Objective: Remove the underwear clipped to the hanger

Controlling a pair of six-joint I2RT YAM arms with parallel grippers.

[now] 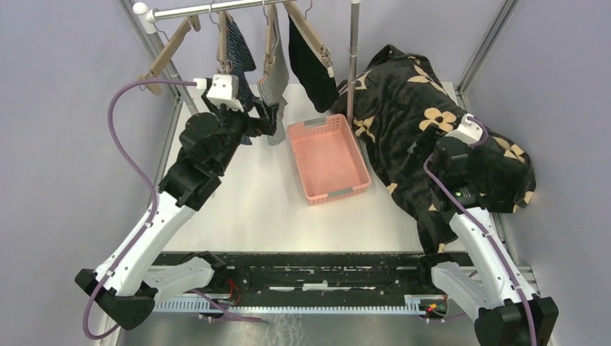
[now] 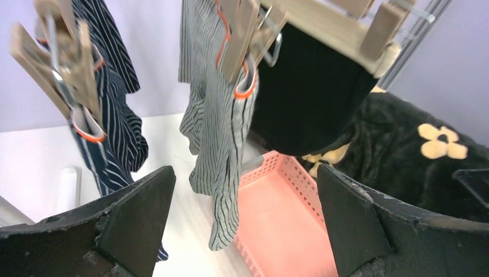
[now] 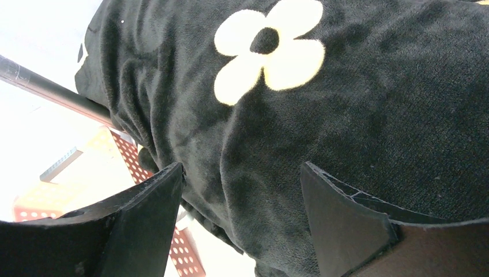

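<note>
The navy striped shorts point(image 2: 115, 133), grey striped shorts point(image 2: 219, 133) and black shorts point(image 2: 305, 98) hung clipped to wooden hangers point(image 2: 75, 63) on the rail point(image 1: 216, 9), at 12 o'clock in the top view. In the left wrist view the left gripper point(image 2: 245, 179) had its fingers spread wide and empty, with the grey pair dangling between them, the navy pair at 10 o'clock and the black pair at 1 o'clock above the pink basket point(image 2: 282, 219). The right gripper point(image 3: 242, 173), also spread, hovered close over the flowered blanket point(image 3: 346, 115), well apart from the shorts.
</note>
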